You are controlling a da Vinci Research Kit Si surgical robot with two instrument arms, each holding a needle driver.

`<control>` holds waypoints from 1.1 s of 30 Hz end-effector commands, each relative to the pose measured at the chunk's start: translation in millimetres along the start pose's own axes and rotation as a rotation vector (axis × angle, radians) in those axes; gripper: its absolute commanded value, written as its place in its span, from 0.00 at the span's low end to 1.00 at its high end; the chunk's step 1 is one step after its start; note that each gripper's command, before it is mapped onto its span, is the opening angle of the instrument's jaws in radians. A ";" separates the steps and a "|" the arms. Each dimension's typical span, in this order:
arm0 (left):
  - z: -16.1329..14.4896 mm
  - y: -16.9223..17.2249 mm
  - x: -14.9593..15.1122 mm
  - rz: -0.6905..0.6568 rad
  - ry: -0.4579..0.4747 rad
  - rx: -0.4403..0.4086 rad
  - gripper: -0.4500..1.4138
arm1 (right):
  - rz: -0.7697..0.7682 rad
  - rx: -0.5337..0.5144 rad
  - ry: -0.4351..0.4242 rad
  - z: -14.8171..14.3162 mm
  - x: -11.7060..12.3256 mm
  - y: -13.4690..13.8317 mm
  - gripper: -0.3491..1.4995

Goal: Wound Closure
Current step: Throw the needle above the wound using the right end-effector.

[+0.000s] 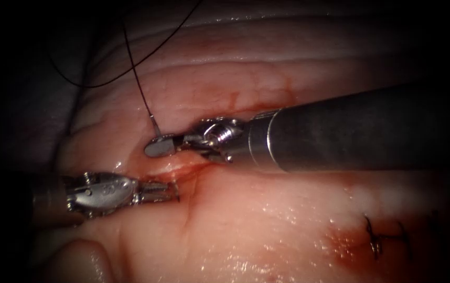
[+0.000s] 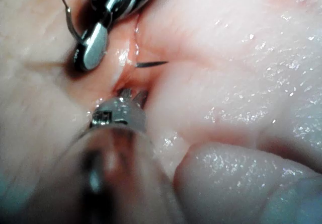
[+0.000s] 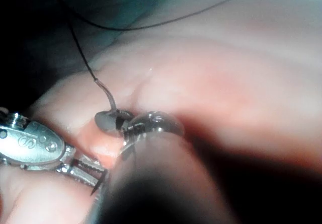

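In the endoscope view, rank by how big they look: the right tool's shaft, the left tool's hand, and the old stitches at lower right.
1. Right tool's shaft, by far the largest.
2. Left tool's hand, with its metal wrist.
3. Old stitches, much smaller than the left tool's hand.
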 end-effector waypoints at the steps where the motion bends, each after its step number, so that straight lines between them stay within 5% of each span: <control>1: 0.8 0.2 -0.2 -0.001 0.000 -0.002 0.23 | -0.011 0.003 0.003 1.0 0.0 0.6 0.45; 2: 0.7 0.3 -0.1 -0.002 0.000 -0.002 0.23 | -0.107 -0.028 0.033 1.2 1.0 0.9 0.63; 4: 0.6 0.4 0.0 -0.003 0.000 -0.003 0.23 | -0.255 -0.095 0.100 1.3 3.1 1.5 0.76; 14: 0.6 0.5 0.1 -0.003 0.000 -0.003 0.23 | -0.438 -0.167 0.132 0.3 6.4 1.3 0.70; 20: 0.5 0.8 0.1 -0.004 0.000 -0.002 0.23 | -0.437 -0.171 0.138 1.2 6.6 0.4 0.48; 21: 0.5 0.8 0.1 -0.004 0.000 -0.002 0.23 | -0.438 -0.172 0.138 1.3 6.5 0.4 0.39; 23: 0.5 0.9 0.1 -0.004 0.000 -0.002 0.23 | -0.440 -0.171 0.140 1.3 6.4 0.6 0.03; 28: 0.4 0.9 0.2 -0.011 0.000 -0.003 0.23 | -0.439 -0.255 0.060 0.8 5.9 1.3 0.00; 33: 0.4 0.9 0.3 -0.006 0.000 -0.004 0.23 | -0.154 -0.285 -0.005 0.2 4.5 1.7 0.00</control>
